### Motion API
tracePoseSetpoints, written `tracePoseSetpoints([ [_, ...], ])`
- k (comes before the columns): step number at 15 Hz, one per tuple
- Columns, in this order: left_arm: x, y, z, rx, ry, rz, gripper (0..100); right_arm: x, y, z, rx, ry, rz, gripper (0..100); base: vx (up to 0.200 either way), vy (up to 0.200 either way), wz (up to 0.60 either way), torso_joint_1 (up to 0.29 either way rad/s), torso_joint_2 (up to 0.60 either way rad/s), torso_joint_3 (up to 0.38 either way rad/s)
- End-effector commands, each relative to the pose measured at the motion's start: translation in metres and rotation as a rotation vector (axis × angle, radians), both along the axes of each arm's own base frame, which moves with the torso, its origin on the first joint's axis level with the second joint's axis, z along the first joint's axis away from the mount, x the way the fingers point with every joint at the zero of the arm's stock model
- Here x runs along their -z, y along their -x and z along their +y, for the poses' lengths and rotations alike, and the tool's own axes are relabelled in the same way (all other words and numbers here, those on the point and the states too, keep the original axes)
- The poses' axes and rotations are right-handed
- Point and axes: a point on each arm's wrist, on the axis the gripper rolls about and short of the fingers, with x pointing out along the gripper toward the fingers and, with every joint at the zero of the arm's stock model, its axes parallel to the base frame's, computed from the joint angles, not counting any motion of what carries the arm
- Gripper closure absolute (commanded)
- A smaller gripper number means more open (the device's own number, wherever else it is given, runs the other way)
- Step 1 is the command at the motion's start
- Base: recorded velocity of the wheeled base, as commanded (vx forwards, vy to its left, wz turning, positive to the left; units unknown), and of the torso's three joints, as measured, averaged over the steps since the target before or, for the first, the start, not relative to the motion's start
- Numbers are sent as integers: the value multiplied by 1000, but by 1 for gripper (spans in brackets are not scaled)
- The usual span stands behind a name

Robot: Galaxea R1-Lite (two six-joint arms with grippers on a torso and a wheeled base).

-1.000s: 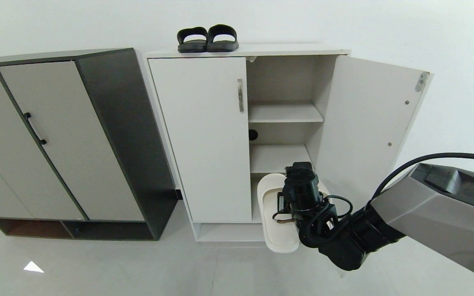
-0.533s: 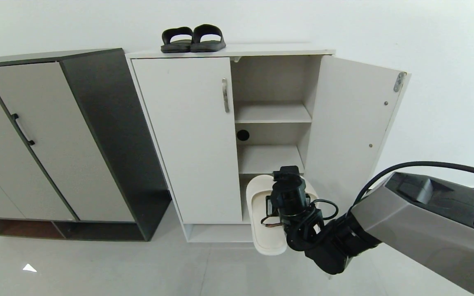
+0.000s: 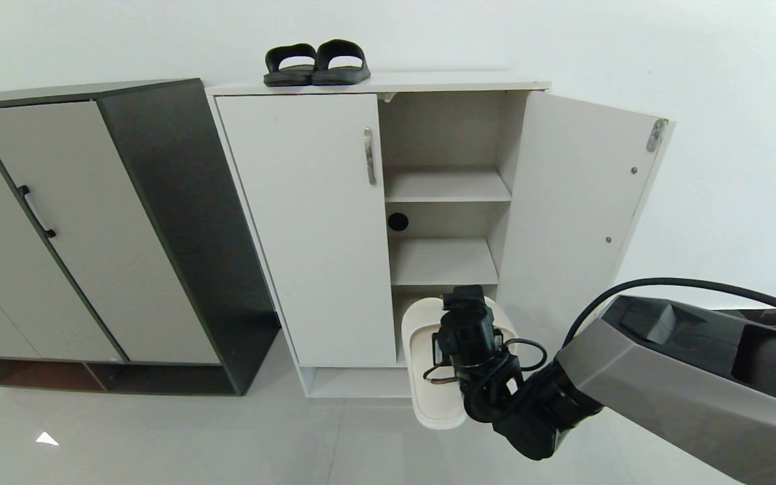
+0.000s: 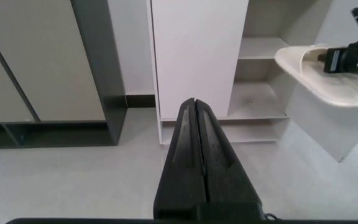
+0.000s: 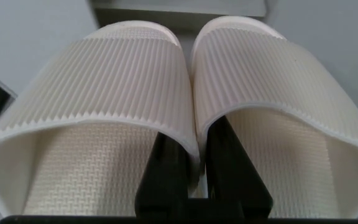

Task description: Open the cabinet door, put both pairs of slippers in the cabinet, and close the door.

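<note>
1. A pair of cream ribbed foam slippers (image 3: 428,377) hangs side by side in the air at the mouth of the lowest compartment of the tall white wooden cabinet (image 3: 428,84). The toes point toward the cabinet. Whether they have crossed its front edge cannot be told.
2. The right gripper (image 3: 463,311) is clamped on this pair. Its dark fingers (image 5: 166,180) reach under the straps and pinch the two adjoining inner sides together.
3. Judging by the layout, the door-opening step is done and the first pair is being put in. The next move likely calls for carrying the pair forward and low onto the bottom board, then letting go.
4. A pair of black rubber slippers (image 3: 316,64) sits on the cabinet's top, toward its left end, not yet stored.
5. The opening is narrow. The closed white left door (image 3: 307,229) bounds it on the left, the open white right door (image 3: 573,222) on the right, and the white middle shelf (image 3: 443,263) above. The cream pair looks nearly as wide as the gap, so it probably needs to go in square.
6. The left gripper (image 4: 196,143) has its fingers pressed together on nothing. It hangs low over the pale grey floor (image 3: 192,438), on the near side of the closed door and well apart from the cream pair.
7. A grey and dark two-door cabinet (image 3: 179,222) stands just beside the white one, on its left.
</note>
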Motion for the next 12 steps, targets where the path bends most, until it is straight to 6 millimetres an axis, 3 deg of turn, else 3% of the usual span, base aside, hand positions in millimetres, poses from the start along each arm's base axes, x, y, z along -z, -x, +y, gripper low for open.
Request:
tracePoseSetpoints([
  [1, 0, 0, 0, 1, 0, 2, 100, 6, -1, 0, 3, 9, 9, 100, 0, 0, 0, 0, 0, 0],
  [7, 0, 0, 0, 1, 0, 2, 100, 14, -2, 1, -3, 20, 14, 100, 0, 0, 0, 1, 3, -141],
  [12, 0, 0, 0, 1, 0, 2, 100, 2, 4, 0, -46, 44, -136, 100, 0, 0, 0, 3, 3, -200],
])
